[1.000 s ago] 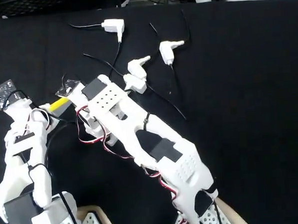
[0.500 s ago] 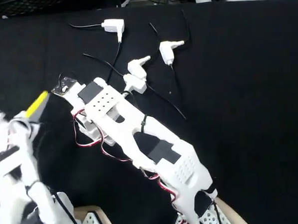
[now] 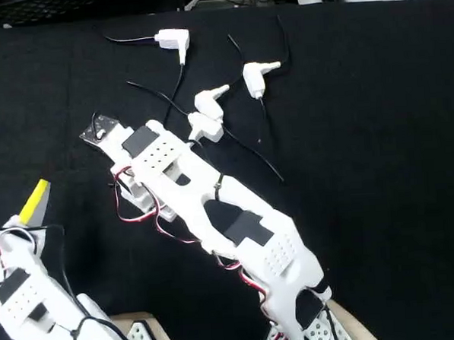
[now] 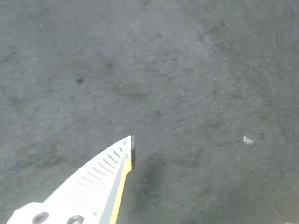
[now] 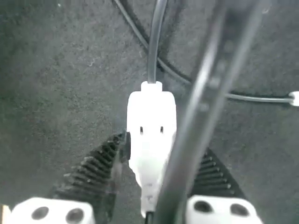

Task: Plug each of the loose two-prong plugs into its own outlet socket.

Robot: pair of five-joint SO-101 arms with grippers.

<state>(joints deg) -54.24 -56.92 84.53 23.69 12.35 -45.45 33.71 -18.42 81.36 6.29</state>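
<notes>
Black cloth (image 3: 379, 169), right pincer (image 5: 156, 149) part open around white connector (image 5: 152, 116), left pincer (image 3: 36, 197) well apart, state unclear

Right arm (image 3: 214, 209) stretched diagonally forward, right gripper (image 5: 161, 145) part open around white socket (image 5: 150, 116), left arm (image 3: 20, 295) low by its base

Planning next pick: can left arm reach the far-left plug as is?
Doubtful: left tool sits far back, and the right arm, poised at a socket, lies near its line to that plug.
</notes>
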